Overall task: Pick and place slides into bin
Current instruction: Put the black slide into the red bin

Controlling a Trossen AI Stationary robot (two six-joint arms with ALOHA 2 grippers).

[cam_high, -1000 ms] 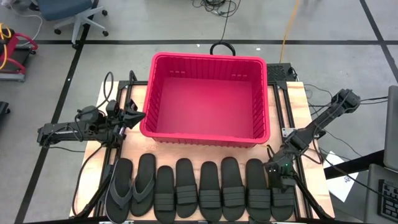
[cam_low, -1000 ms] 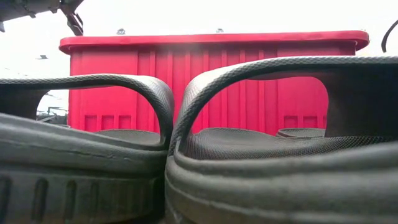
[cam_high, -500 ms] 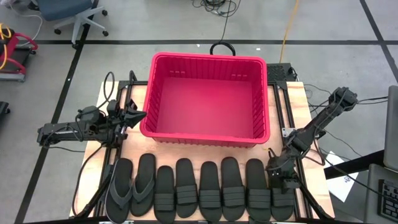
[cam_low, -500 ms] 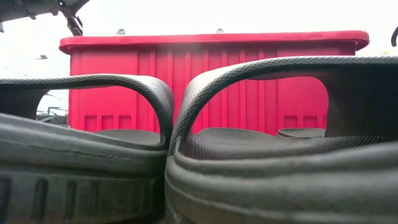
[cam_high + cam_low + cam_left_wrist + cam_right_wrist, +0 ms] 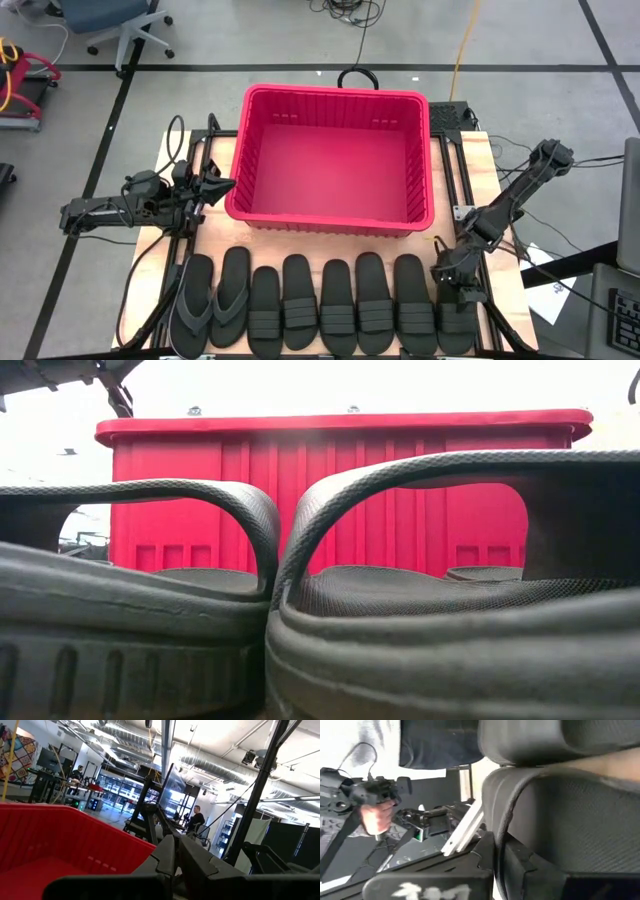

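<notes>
R tool [image 5: 456, 285] shut on end slide [image 5: 452, 318]

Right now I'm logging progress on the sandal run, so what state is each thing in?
bin: upright on the table, open, nothing inside.
slides: eight, flat in one row in front of the bin, rightmost one gripped.
right gripper: down at the row's rightmost slide.
left gripper: raised beside the bin's left wall, fingers shut, holding nothing.
</notes>
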